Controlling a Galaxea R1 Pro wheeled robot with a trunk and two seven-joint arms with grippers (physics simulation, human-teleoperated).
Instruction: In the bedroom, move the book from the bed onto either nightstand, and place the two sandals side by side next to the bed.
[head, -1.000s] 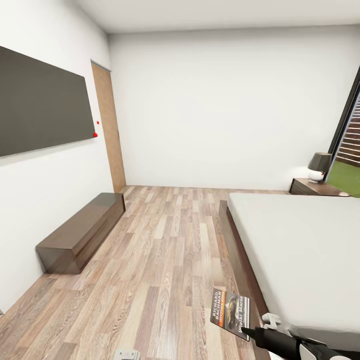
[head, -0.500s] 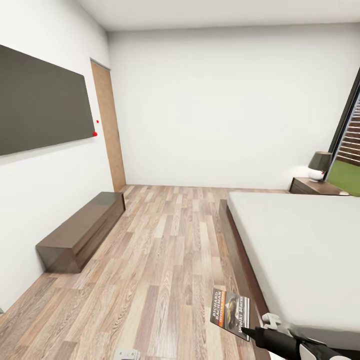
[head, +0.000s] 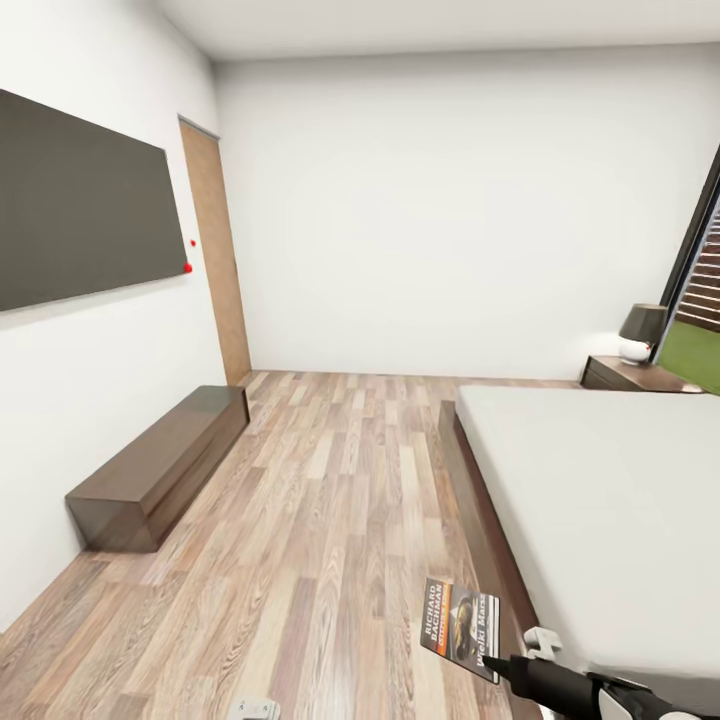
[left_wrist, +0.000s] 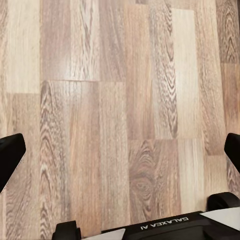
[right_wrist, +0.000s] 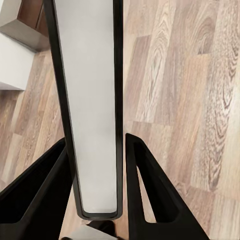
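Right tool (right_wrist: 95, 165) clenched on book (head: 460, 628) at its lower edge only, book held over floor just beside bed (head: 600, 500) foot corner. Left tool (left_wrist: 120, 150) released, nothing between fingers. Nightstand (head: 630, 374) well apart, beside far corner of bed. Risk: thin book could pivot or slip from edge grip during drive and drop on floor.

- The head view looks from high up, forward and down across the floor (head: 330, 480) toward the far wall, with the bed (head: 610, 500) at its right.
- The left wrist view faces straight down at the floor planks, fairly near.
- The right wrist view looks along its gripper (right_wrist: 95, 170) past the book (right_wrist: 92, 100), very near, with floor behind; all 3 views share the floor.
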